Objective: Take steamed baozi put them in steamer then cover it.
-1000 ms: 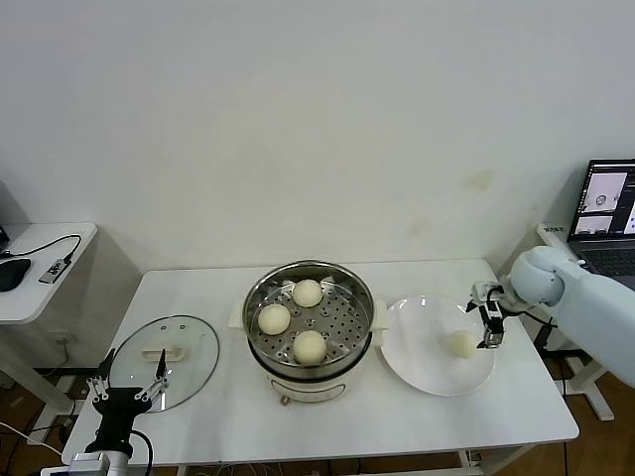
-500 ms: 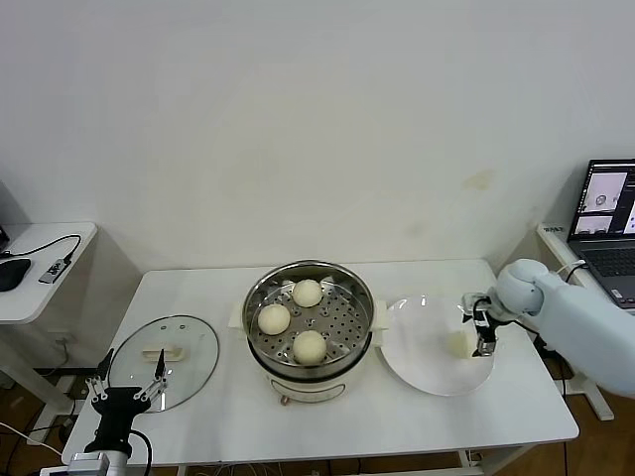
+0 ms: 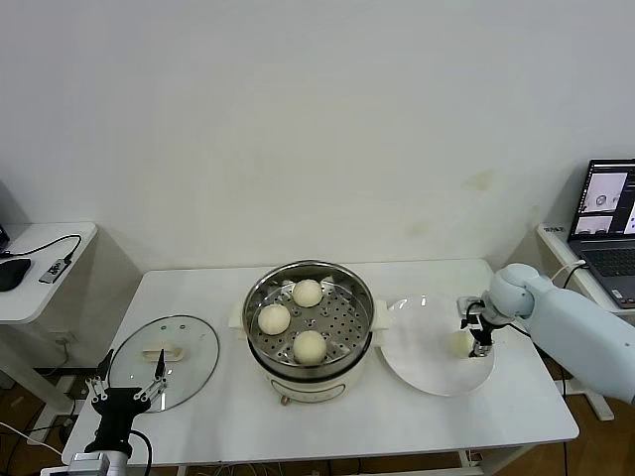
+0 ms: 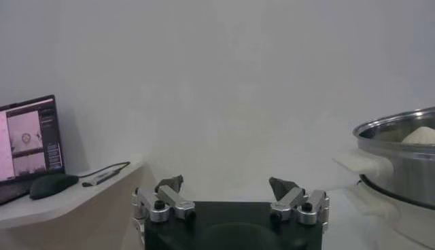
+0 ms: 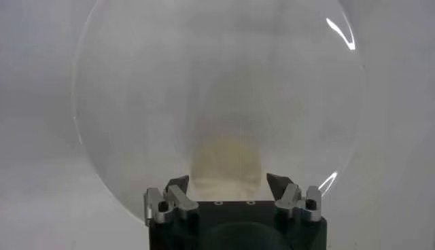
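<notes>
Right claw [image 3: 475,332] open astride the last baozi [image 3: 460,343] on the plate [image 3: 422,372]; left claw [image 3: 127,381] open, parked.

A robotics lab: bare white wall, white table [image 3: 198,297], side desk with laptop [image 3: 607,213].

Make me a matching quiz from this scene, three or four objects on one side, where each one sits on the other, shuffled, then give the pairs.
1. Clear round glass lid
2. Shiny round steel steamer
3. Flat white round plate
4. Right pincer

A. Table centre, three off-white buns inside
B. Open around the last bun
C. Table's left end, near the idle left pincer
D. Right of the steamer

Pairs: 1-C, 2-A, 3-D, 4-B
</notes>
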Motion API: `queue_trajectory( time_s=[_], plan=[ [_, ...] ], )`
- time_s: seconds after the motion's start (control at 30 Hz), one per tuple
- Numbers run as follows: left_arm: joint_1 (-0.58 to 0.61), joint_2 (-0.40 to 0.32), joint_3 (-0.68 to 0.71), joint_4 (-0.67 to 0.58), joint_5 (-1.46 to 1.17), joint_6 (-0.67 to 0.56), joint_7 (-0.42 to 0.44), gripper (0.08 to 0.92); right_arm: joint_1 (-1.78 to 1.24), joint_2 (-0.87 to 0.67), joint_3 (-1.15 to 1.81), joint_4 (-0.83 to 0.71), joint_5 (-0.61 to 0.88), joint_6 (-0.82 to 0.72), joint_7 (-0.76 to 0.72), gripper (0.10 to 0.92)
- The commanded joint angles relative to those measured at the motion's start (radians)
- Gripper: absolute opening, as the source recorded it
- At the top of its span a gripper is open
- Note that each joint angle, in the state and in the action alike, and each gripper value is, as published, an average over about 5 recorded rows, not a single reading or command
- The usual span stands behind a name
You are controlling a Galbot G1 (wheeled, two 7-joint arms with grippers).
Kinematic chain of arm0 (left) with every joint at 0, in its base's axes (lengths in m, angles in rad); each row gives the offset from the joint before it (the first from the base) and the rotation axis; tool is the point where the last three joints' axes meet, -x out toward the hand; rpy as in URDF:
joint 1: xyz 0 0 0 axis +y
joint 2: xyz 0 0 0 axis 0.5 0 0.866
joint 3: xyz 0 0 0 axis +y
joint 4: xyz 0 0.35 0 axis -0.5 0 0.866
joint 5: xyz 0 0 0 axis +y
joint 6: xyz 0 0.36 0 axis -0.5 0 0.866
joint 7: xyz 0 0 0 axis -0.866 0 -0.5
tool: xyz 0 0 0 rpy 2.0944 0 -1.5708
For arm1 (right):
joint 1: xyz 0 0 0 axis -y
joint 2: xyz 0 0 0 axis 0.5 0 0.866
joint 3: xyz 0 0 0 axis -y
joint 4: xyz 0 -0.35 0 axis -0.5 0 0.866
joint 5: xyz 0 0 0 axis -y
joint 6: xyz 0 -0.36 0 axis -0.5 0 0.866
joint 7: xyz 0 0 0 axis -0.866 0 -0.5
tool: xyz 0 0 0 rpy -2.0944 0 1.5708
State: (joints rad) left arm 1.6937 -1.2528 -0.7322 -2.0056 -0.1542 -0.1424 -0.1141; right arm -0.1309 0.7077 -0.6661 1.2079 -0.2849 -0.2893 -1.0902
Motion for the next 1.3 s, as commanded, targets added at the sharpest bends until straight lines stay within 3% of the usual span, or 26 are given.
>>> queue_trajectory(
  time_s=[0.03,0.5,0.7,1.0,1.3],
  plan=[
    [0.0,-0.001,0.002,0.0,0.0,0.0,0.0,0.823,-0.009,0.011,0.006,-0.008,-0.005,-0.001,0.005,0.66],
    [0.002,0.0,-0.002,-0.002,-0.001,-0.001,-0.001,0.823,0.013,-0.013,0.004,0.021,0.013,-0.006,0.002,0.499],
    [-0.002,0.001,0.001,-0.005,-0.001,0.001,0.0,0.823,0.084,-0.073,-0.032,0.104,0.079,-0.02,-0.004,0.49],
    [-0.004,0.005,0.004,-0.011,-0.002,0.003,0.0,0.823,0.415,-0.14,-0.252,0.223,0.255,-0.066,-0.001,0.5],
    [-0.011,0.005,0.018,-0.012,-0.005,0.006,0.0,0.823,0.793,-0.035,-0.536,0.346,0.543,-0.191,0.062,0.501]
  ],
)
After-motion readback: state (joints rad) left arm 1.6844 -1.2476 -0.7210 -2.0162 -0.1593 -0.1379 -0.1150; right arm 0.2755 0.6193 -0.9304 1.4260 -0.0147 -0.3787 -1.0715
